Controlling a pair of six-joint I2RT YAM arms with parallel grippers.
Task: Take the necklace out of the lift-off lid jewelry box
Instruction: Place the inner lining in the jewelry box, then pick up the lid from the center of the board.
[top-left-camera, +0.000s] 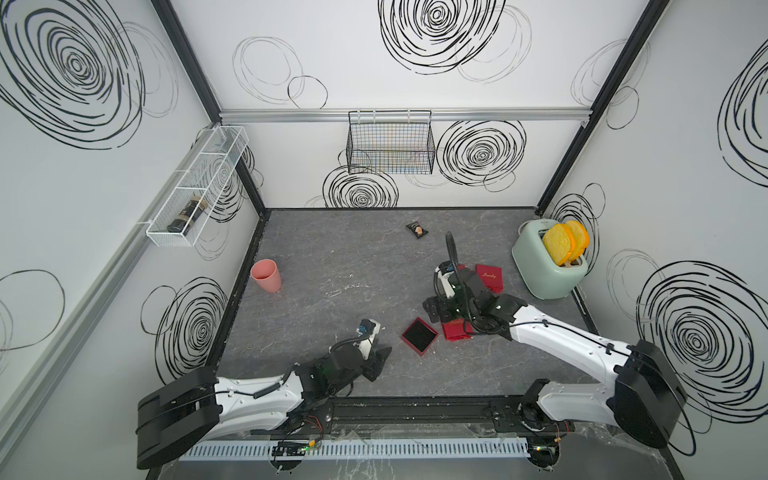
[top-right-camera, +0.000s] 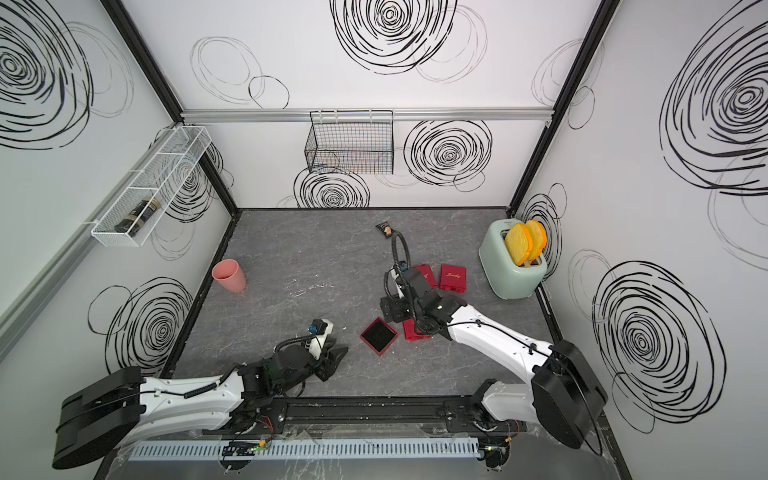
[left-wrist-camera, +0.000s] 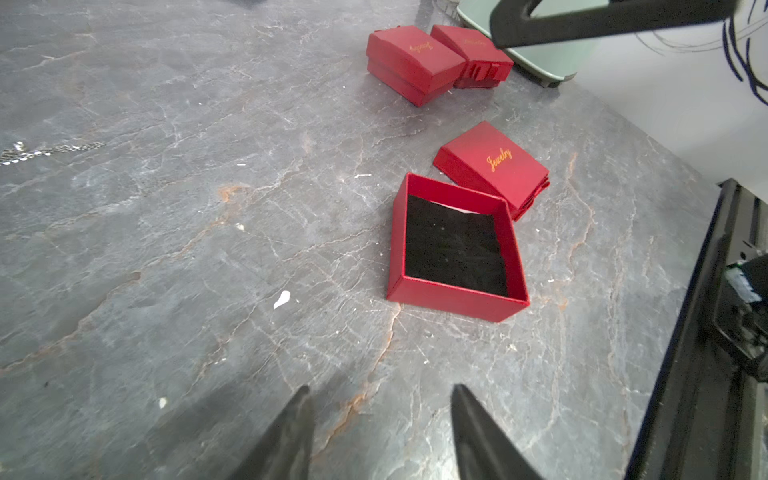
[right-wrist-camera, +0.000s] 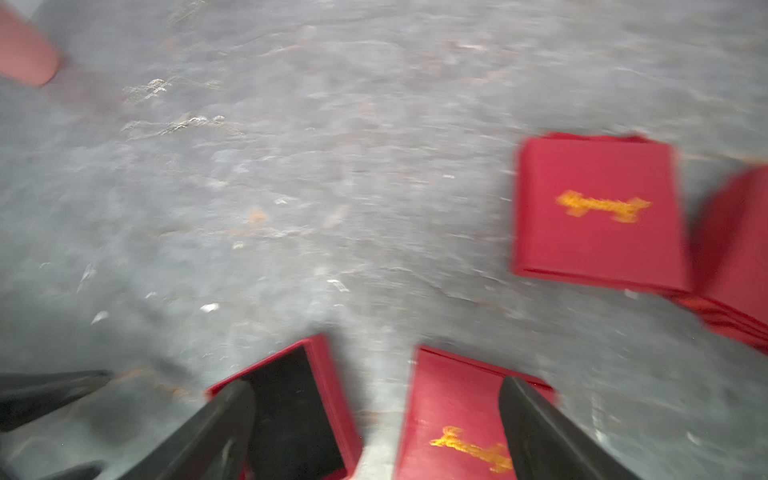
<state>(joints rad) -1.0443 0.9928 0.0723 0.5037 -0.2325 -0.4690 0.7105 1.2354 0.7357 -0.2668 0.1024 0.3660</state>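
Note:
The lift-off lid jewelry box (top-left-camera: 419, 336) (left-wrist-camera: 455, 249) stands open, a red base with black lining and no chain visible inside. Its red lid (top-left-camera: 455, 330) (left-wrist-camera: 492, 166) lies right beside it. The necklace (top-left-camera: 349, 289) (top-right-camera: 309, 289) (left-wrist-camera: 41, 151), a thin silvery chain, lies on the bare table, left of and beyond the box. My right gripper (top-left-camera: 434, 309) (right-wrist-camera: 376, 384) hangs open just above box and lid, holding nothing. The left gripper (top-left-camera: 380, 363) (left-wrist-camera: 381, 388) is open and empty, low over the table left of the box.
Two closed red boxes (top-left-camera: 489, 277) (left-wrist-camera: 411, 62) sit behind the right gripper. A mint toaster (top-left-camera: 548, 266) with bread stands at the right wall, a pink cup (top-left-camera: 267, 276) at the left edge, and a small dark packet (top-left-camera: 417, 229) near the back.

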